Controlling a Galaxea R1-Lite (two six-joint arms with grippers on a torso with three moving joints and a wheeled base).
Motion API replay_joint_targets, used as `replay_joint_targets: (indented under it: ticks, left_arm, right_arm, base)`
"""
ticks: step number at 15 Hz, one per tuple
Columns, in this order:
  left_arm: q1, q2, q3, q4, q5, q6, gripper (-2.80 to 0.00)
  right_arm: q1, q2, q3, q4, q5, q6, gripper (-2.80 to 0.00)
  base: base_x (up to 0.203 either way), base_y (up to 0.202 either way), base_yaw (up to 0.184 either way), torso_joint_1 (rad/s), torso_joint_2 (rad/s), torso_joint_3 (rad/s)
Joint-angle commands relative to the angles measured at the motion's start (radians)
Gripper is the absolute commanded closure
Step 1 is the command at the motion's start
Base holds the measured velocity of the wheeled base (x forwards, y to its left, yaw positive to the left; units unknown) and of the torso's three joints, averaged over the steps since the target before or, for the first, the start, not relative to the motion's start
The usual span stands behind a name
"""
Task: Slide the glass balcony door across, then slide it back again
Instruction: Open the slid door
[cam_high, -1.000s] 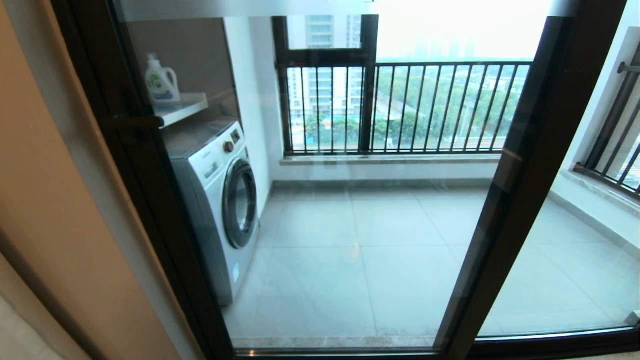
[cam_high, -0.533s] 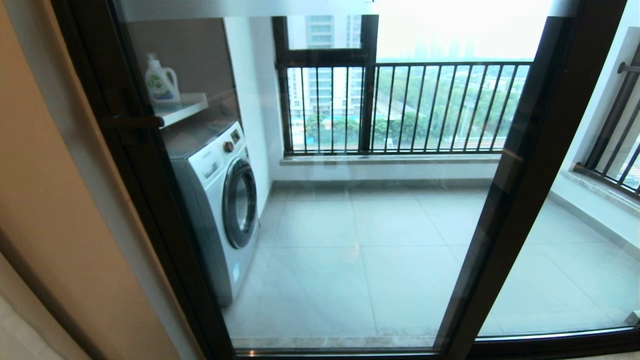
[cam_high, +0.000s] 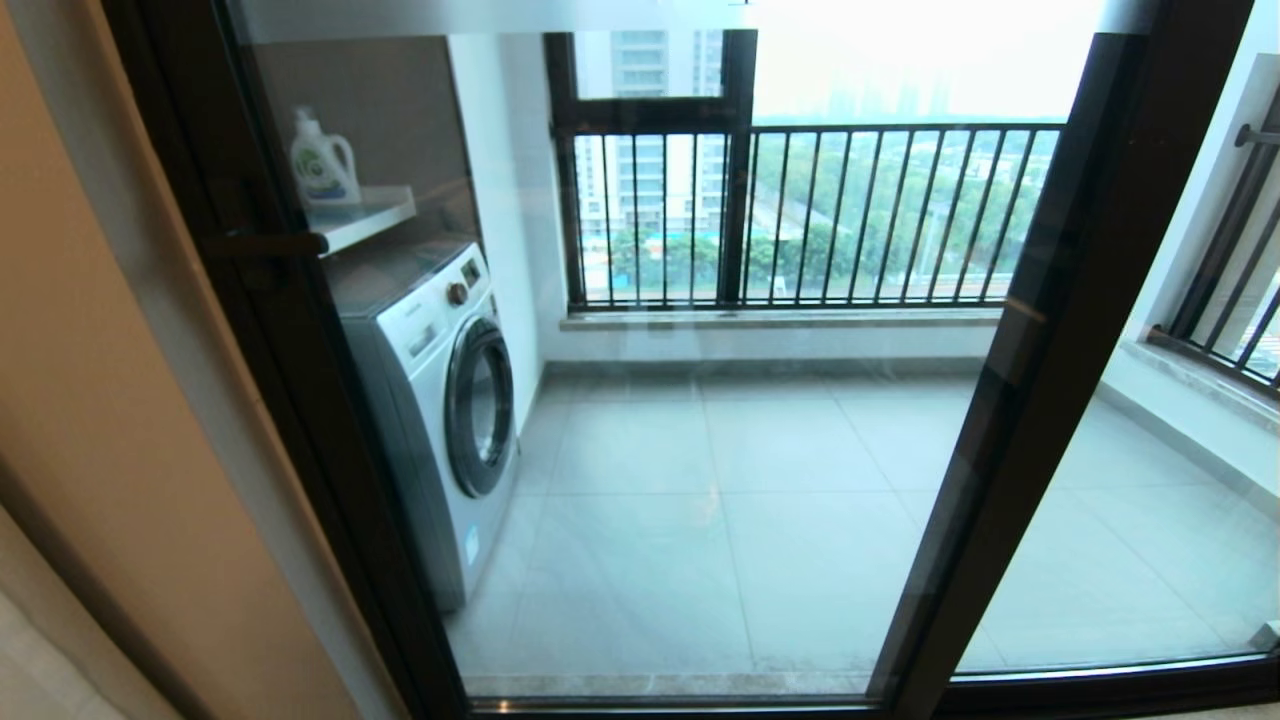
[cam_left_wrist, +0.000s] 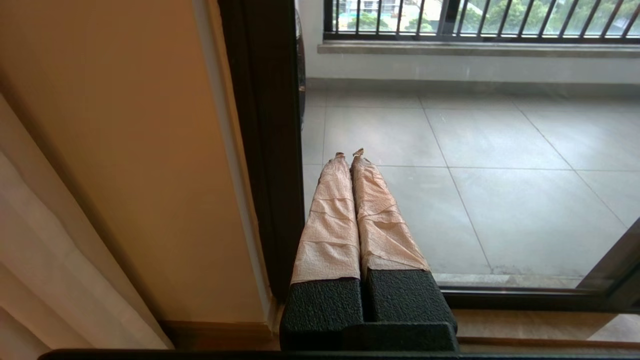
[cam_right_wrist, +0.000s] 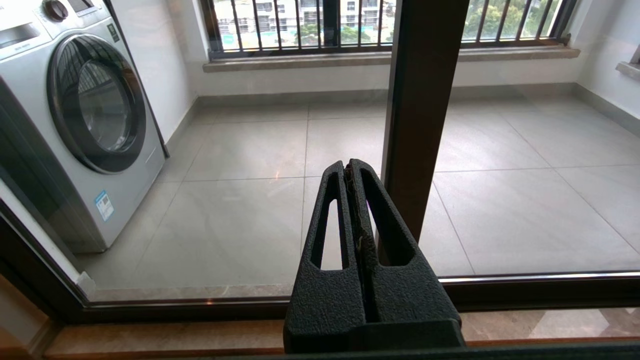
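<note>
Neither arm appeared in the head view. The glass balcony door (cam_high: 640, 420), dark-framed with clear glass, filled the opening. Left gripper (cam_left_wrist: 350, 152) and right gripper (cam_right_wrist: 347, 167) had jaws pressed together, empty.

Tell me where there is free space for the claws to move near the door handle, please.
Bare glass of the glass balcony door spans from the handle to the middle stile. It is crowded at the handle, against the beige wall. Left claw and right claw are shut, touching nothing.
</note>
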Motion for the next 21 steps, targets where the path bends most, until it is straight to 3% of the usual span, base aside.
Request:
replay_joint_targets:
  ticks: [1,14,18,21]
  left_arm:
    - [0.000,0.002,0.000,0.000,0.000,0.000,0.00]
    - [0.000,0.002,-0.011,-0.003,0.000,0.001,0.00]
    - [-0.001,0.153,-0.218,0.030,-0.012,-0.024,0.00]
    - [-0.002,0.343,-0.326,-0.029,-0.053,-0.028,0.00]
  right_arm:
    - [0.000,0.001,0.012,-0.001,0.001,-0.001,0.00]
    - [0.000,0.001,0.012,-0.001,0.001,-0.001,0.00]
    - [0.000,0.001,0.012,-0.001,0.001,-0.001,0.00]
    - [0.000,0.001,0.012,-0.001,0.001,0.000,0.00]
  base:
    - [0.000,0.000,0.000,0.000,0.00,0.000]
    - [0.000,0.000,0.000,0.000,0.00,0.000]
    - [0.000,0.000,0.000,0.000,0.00,0.000]
    - [0.000,0.000,0.000,0.000,0.00,0.000]
